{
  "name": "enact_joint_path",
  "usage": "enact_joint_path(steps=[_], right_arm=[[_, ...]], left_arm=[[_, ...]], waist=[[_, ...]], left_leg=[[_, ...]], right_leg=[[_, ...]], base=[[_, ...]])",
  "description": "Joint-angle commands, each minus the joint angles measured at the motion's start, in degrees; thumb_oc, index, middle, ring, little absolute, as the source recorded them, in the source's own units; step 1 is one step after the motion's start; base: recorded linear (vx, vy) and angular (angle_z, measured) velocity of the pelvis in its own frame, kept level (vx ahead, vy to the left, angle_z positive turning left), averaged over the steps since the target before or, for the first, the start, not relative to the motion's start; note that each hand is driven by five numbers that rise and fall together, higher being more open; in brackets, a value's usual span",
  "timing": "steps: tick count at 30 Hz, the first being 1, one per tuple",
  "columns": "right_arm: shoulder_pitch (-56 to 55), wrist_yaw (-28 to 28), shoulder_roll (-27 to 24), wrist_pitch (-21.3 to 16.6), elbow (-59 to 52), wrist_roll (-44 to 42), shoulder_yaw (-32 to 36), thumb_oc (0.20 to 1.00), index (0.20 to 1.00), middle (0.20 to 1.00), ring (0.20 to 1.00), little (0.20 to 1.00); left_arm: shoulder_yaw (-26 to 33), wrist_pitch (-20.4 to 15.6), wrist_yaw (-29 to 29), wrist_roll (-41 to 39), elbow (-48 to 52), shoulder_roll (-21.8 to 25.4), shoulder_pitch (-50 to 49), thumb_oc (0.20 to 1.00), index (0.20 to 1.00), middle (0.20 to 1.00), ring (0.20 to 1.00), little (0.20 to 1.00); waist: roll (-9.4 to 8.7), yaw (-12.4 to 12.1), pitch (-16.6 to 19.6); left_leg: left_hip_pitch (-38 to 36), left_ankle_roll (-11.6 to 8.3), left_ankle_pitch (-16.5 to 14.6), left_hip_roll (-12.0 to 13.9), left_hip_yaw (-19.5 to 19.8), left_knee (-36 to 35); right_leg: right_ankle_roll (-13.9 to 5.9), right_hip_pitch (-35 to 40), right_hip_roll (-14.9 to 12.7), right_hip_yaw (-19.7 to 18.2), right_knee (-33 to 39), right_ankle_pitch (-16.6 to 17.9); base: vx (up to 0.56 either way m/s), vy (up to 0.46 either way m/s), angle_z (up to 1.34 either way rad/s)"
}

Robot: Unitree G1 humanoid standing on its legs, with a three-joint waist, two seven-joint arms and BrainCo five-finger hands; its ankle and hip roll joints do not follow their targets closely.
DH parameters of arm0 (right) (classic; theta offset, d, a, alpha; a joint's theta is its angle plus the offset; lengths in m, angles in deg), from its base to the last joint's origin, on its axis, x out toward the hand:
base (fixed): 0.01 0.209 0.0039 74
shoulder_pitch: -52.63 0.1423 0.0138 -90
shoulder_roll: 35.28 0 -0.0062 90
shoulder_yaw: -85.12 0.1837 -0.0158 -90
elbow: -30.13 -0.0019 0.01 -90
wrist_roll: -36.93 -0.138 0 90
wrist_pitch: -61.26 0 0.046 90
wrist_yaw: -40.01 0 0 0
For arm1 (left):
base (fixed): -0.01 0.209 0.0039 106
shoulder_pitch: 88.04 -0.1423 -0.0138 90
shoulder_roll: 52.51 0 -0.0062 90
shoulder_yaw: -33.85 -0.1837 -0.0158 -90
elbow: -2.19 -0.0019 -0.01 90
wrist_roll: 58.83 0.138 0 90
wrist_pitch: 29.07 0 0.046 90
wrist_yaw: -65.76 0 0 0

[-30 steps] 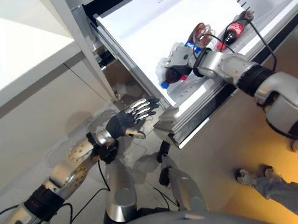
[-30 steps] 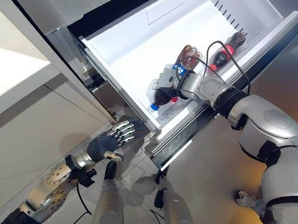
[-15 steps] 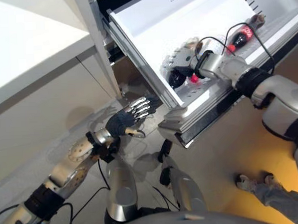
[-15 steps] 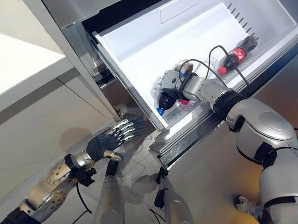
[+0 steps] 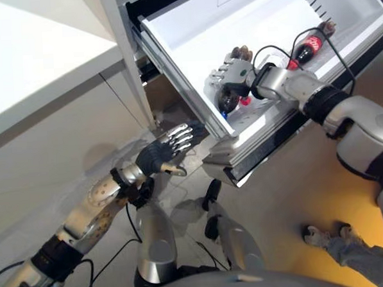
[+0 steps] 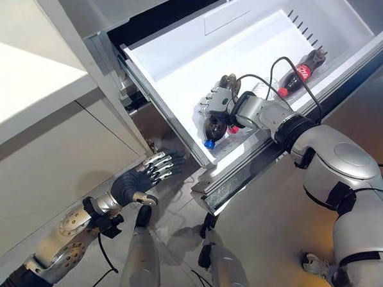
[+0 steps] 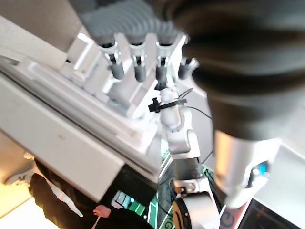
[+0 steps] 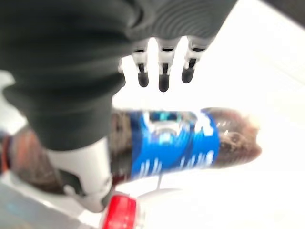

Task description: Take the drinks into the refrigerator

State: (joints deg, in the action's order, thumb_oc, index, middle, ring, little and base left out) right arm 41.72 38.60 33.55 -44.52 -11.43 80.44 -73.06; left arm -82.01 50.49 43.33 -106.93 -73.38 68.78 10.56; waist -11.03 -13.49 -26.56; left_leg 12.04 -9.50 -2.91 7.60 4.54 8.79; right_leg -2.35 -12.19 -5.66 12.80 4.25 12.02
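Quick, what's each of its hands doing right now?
Left hand: open, fingers straight, holding nothing, beside the drawer.
Right hand: open, fingers straight above the blue-label bottle lying in the drawer, not gripping it.

The robot has shiny silver arms. Each hand, right hand point(image 5: 234, 70) and left hand point(image 5: 163, 153), has a dark ribbed cover and silver fingers with dark tips.
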Motion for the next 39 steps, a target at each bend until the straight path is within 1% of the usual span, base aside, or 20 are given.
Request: enact_joint_path(steps=[1,3,4,5,6,7,8,9,11,12,14,15,19,22,23,25,29,34,37,39], right_arm=[[7.63,-0.57,-5.46,1.62,-2.95,-7.26,1.00,1.000,1.000,1.000,1.000,1.000],[7.41,-0.95,-7.71,1.83,-5.84,-9.33,2.50,1.000,1.000,1.000,1.000,1.000],[6.65,-2.12,-12.68,1.50,-11.95,-12.16,5.17,1.000,1.000,1.000,1.000,1.000],[6.34,-1.84,-13.08,1.69,-12.61,-12.27,5.47,1.000,1.000,1.000,1.000,1.000],[4.08,-2.54,-18.45,0.78,-20.09,-15.89,9.50,1.000,1.000,1.000,1.000,1.000],[3.51,-2.31,-18.83,0.94,-20.72,-15.94,10.05,1.000,1.000,1.000,1.000,1.000],[-1.59,-3.19,-24.38,-0.11,-27.12,-18.19,14.95,1.000,1.000,1.000,1.000,1.000],[-4.56,-4.08,-26.68,-0.57,-29.34,-19.16,18.18,1.000,1.000,1.000,1.000,1.000],[-9.20,-4.60,-28.58,-0.96,-31.92,-20.07,22.60,1.000,1.000,1.000,1.000,1.000],[-17.24,-5.45,-31.44,-2.18,-36.27,-22.07,30.01,1.000,1.000,1.000,1.000,1.000],[-27.36,-6.20,-31.80,-3.11,-39.72,-23.32,38.99,1.000,1.000,1.000,1.000,1.000],[-29.07,-6.07,-31.84,-3.06,-40.40,-23.19,40.54,1.000,1.000,1.000,1.000,1.000],[-50.50,-7.58,-28.47,-4.55,-45.67,-23.52,58.33,1.000,1.000,1.000,1.000,1.000],[-59.57,-7.87,-25.12,-4.90,-47.91,-23.07,65.05,1.000,1.000,1.000,1.000,1.000],[-66.36,-8.18,-21.99,-5.15,-48.88,-22.03,69.56,1.000,1.000,1.000,1.000,1.000],[-71.42,-8.75,-18.94,-4.99,-48.37,-21.13,72.33,1.000,1.000,1.000,1.000,1.000],[-78.46,-8.74,-14.61,-4.26,-47.16,-18.87,74.84,1.000,1.000,1.000,1.000,1.000],[-82.07,-8.80,-6.53,-2.29,-35.77,-17.78,70.42,1.000,1.000,1.000,1.000,1.000],[-81.49,-8.11,-5.25,-2.28,-33.04,-17.81,67.82,1.000,1.000,1.000,1.000,1.000],[-79.57,-7.36,-2.85,-2.01,-27.29,-18.87,63.03,0.351,0.351,0.351,0.351,0.351]], left_arm=[[0.90,-2.47,-1.62,0.15,7.15,1.36,-2.11,1.000,1.000,1.000,1.000,1.000],[1.66,-2.46,-1.55,0.31,7.04,1.52,-2.77,1.000,1.000,1.000,1.000,1.000],[3.51,-2.44,-1.15,0.98,6.50,1.32,-4.20,1.000,1.000,1.000,1.000,1.000],[3.51,-2.40,-1.15,1.02,6.62,1.43,-4.31,1.000,1.000,1.000,1.000,1.000],[5.11,-2.28,-1.05,1.52,6.11,1.13,-5.63,1.000,1.000,1.000,1.000,1.000],[5.02,-2.26,-1.06,1.54,6.18,1.32,-5.69,1.000,1.000,1.000,1.000,1.000],[6.72,-2.15,-1.17,2.21,5.63,0.69,-7.15,1.000,1.000,1.000,1.000,1.000],[7.33,-2.23,-1.41,2.37,5.51,0.56,-7.95,1.000,1.000,1.000,1.000,1.000],[7.75,-2.37,-1.41,2.54,5.31,0.52,-8.65,1.000,1.000,1.000,1.000,1.000],[9.58,-2.74,-1.71,3.13,4.66,-0.43,-10.20,1.000,1.000,1.000,1.000,1.000],[11.00,-3.23,-1.87,3.84,4.17,-1.33,-11.54,1.000,1.000,1.000,1.000,1.000],[10.78,-3.23,-1.90,3.90,4.24,-0.95,-11.60,1.000,1.000,1.000,1.000,1.000],[13.33,-4.28,-1.62,5.40,2.94,-4.32,-14.40,1.000,1.000,1.000,1.000,1.000],[13.79,-4.39,-1.39,6.25,2.72,-5.45,-15.54,1.000,1.000,1.000,1.000,1.000],[15.37,-4.78,-1.39,6.96,2.29,-7.01,-16.95,1.000,1.000,1.000,1.000,1.000],[15.79,-5.00,-1.40,7.47,1.99,-7.94,-17.88,1.000,1.000,1.000,1.000,1.000],[16.57,-5.29,-1.40,8.98,1.89,-9.18,-19.39,1.000,1.000,1.000,1.000,1.000],[16.31,-5.96,-1.35,10.87,1.42,-11.04,-20.42,1.000,1.000,1.000,1.000,1.000],[16.33,-6.17,-1.25,11.00,1.36,-11.38,-20.66,1.000,1.000,1.000,1.000,1.000],[15.40,-6.69,-0.91,10.87,1.55,-11.67,-20.37,1.000,1.000,1.000,1.000,1.000]], waist=[[0.56,-0.78,1.83],[0.28,-0.67,2.30],[-0.13,0.05,3.46],[-0.19,-0.03,3.45],[-0.38,1.05,4.43],[-0.50,0.91,4.44],[-0.42,2.05,5.58],[-0.39,2.44,6.10],[-0.44,2.72,6.66],[-0.01,3.93,7.79],[0.41,4.86,8.91],[0.15,4.58,8.97],[1.66,6.82,11.64],[2.36,7.03,12.64],[3.33,7.93,13.60],[4.11,8.45,14.30],[5.11,9.21,15.43],[6.68,10.10,16.82],[6.94,10.14,17.15],[7.38,9.89,17.42]], left_leg=[[-1.55,7.60,1.21,-6.00,-1.48,-4.64],[-2.00,7.56,1.17,-6.04,-1.55,-4.73],[-2.96,7.58,1.01,-5.91,-1.78,-5.02],[-3.07,7.58,1.02,-5.91,-1.76,-5.09],[-3.94,7.59,0.79,-5.87,-2.07,-5.22],[-4.02,7.59,0.78,-5.87,-2.04,-5.25],[-4.88,7.60,0.53,-5.74,-2.33,-5.36],[-5.28,7.63,0.39,-5.77,-2.46,-5.38],[-5.77,7.66,0.23,-5.74,-2.47,-5.39],[-6.63,7.62,-0.06,-5.67,-2.86,-5.30],[-7.77,7.61,-0.40,-5.48,-3.17,-5.28],[-7.85,7.59,-0.43,-5.46,-3.09,-5.31],[-11.28,7.69,-1.06,-5.28,-3.99,-6.24],[-12.66,7.77,-1.35,-5.19,-4.39,-6.78],[-13.67,7.79,-1.60,-5.10,-4.65,-7.07],[-14.68,7.76,-1.71,-5.00,-5.01,-7.49],[-16.01,7.71,-1.83,-5.04,-5.46,-8.27],[-17.26,7.57,-2.05,-4.94,-6.25,-8.91],[-17.45,7.51,-2.09,-4.89,-6.41,-9.01],[-17.82,7.52,-2.18,-5.06,-6.50,-9.05]], right_leg=[[-2.97,4.95,1.63,0.05,-7.36,-9.17],[-2.98,5.47,1.70,-0.05,-7.14,-9.09],[-3.05,6.18,1.73,-0.10,-6.96,-9.02],[-3.06,6.28,1.74,-0.08,-6.91,-9.03],[-3.11,6.93,1.70,-0.33,-6.83,-9.05],[-3.11,7.03,1.71,-0.29,-6.79,-9.06],[-3.13,7.98,1.69,-0.28,-6.70,-9.29],[-3.10,8.46,1.73,-0.30,-6.64,-9.43],[-3.09,8.91,1.76,-0.29,-6.64,-9.64],[-3.10,9.77,1.82,-0.51,-6.64,-10.05],[-3.11,10.55,1.85,-0.54,-6.73,-10.46],[-3.11,10.65,1.88,-0.46,-6.73,-10.50],[-3.09,13.01,1.91,-0.70,-6.97,-11.55],[-3.09,14.05,1.80,-1.02,-6.93,-11.91],[-3.08,14.76,1.73,-1.23,-6.95,-12.32],[-3.10,15.34,1.69,-1.43,-6.87,-12.52],[-3.16,16.19,1.78,-1.65,-6.59,-12.79],[-3.25,16.77,1.81,-1.92,-6.17,-13.00],[-3.30,16.86,1.77,-2.01,-6.12,-13.05],[-3.36,17.15,1.55,-1.92,-6.11,-12.95]], base=[[0.00,0.000,0.00],[0.02,-0.001,0.00],[0.03,-0.003,-0.01],[0.06,-0.001,-0.02],[0.03,-0.001,-0.05],[0.07,-0.007,-0.11],[0.07,-0.010,-0.13],[0.08,-0.010,-0.10],[0.06,-0.004,-0.01],[0.09,-0.004,-0.01],[0.09,-0.009,-0.02],[0.07,-0.007,-0.03],[0.12,0.011,-0.09],[0.09,0.016,-0.05],[0.08,0.013,-0.08],[0.09,0.018,-0.11],[0.06,0.007,-0.02],[0.02,0.003,0.00],[0.00,0.000,0.00],[0.00,0.000,0.00]])
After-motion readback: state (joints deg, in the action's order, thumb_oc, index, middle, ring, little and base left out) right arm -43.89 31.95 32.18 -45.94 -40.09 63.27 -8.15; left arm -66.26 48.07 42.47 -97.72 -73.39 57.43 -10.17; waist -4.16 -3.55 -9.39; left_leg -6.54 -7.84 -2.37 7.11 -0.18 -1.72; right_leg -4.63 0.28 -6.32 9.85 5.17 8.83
